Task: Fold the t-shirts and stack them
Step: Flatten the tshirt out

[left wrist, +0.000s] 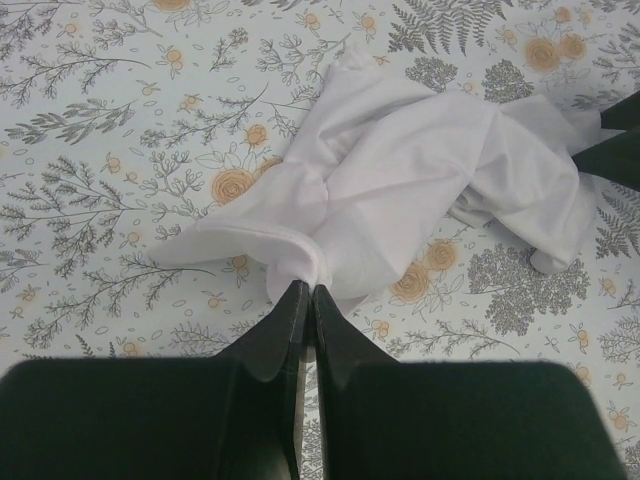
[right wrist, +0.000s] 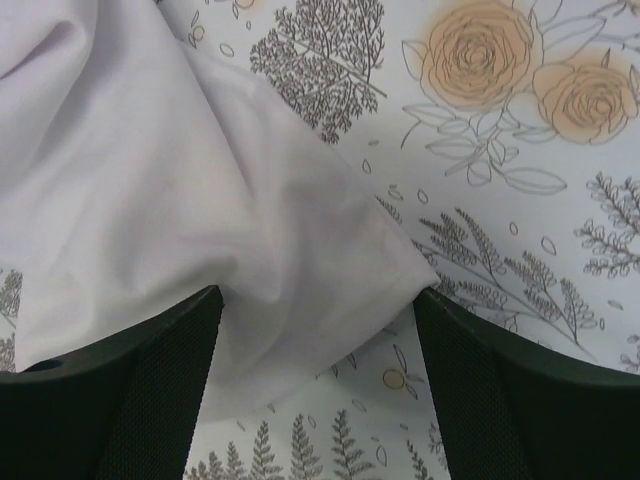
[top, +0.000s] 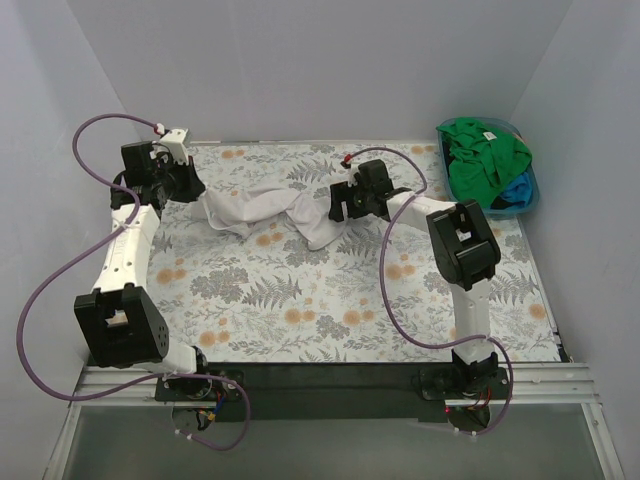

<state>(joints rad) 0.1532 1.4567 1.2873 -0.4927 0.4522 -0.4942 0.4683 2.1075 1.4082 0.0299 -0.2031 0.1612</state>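
Floral cloth (top: 300, 292), blue bin (top: 536, 180) (far right)

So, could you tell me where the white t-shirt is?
Top view: the white t-shirt lies crumpled at far centre, between left end effector and right end effector.

The white t-shirt (top: 262, 208) is reading as soft, thin, matt cloth, and it is creasing into loose folds. The floral table cloth (top: 300, 300) under it is lying smooth and matt, and its printed pattern is giving off no shine. On the left gripper (left wrist: 305, 292), the fingers (left wrist: 270, 340) are looking like smooth black plastic with a faint sheen. On the right gripper (right wrist: 318, 300), the fingers (right wrist: 160, 400) are showing a finely dimpled, matt black surface. At the far right corner, the blue bin (top: 537, 190) is looking like slightly glossy plastic, and the green t-shirt (top: 485, 150) in it is showing matt cloth. The purple cable (top: 383, 280) is looking smooth. Along the near edge, the metal rail (top: 550, 385) is looking pale and dull.
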